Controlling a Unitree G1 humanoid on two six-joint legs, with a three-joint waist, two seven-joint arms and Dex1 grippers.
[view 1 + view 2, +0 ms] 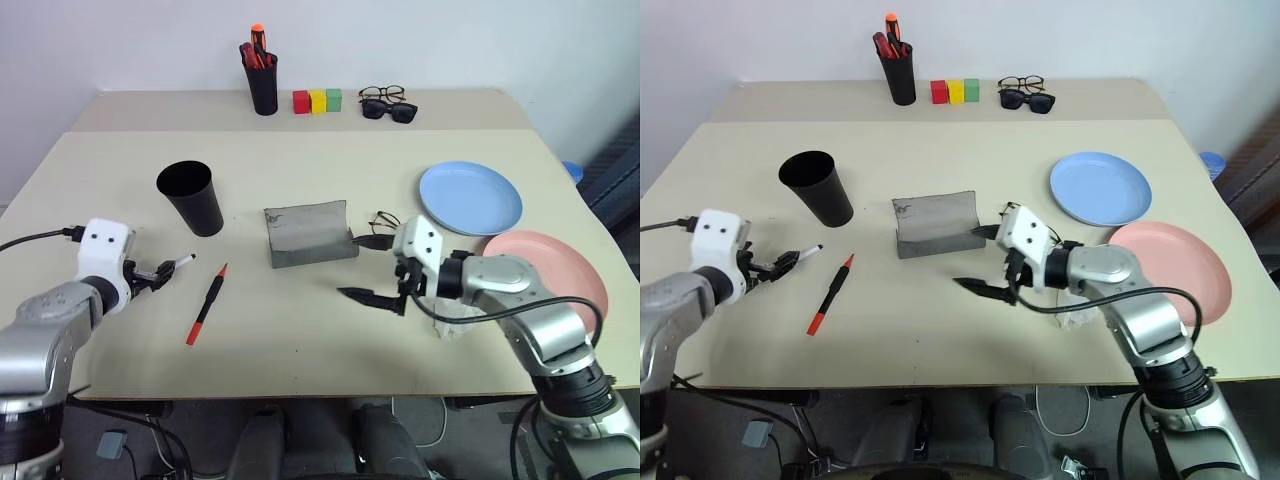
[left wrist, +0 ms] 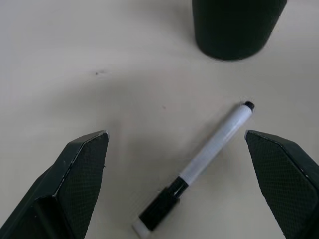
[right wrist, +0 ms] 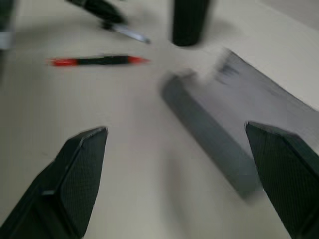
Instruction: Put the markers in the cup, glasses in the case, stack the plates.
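The left gripper (image 2: 177, 144) hovers with fingers spread wide on either side of the white marker (image 2: 209, 152), which lies on the table (image 1: 300, 340) near the cup (image 1: 190, 197). The right gripper (image 1: 372, 297), also spread wide and empty, hangs just in front of the case (image 1: 308, 234).

No text, label or number can be read on anything.

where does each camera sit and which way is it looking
Left and right eye views: on the head, looking forward and down at the table; both arms show.
Left wrist view: faces the white marker and cup between the left gripper's open fingers.
Right wrist view: faces the case and red marker between the right gripper's open fingers.
Both wrist views share the cup.
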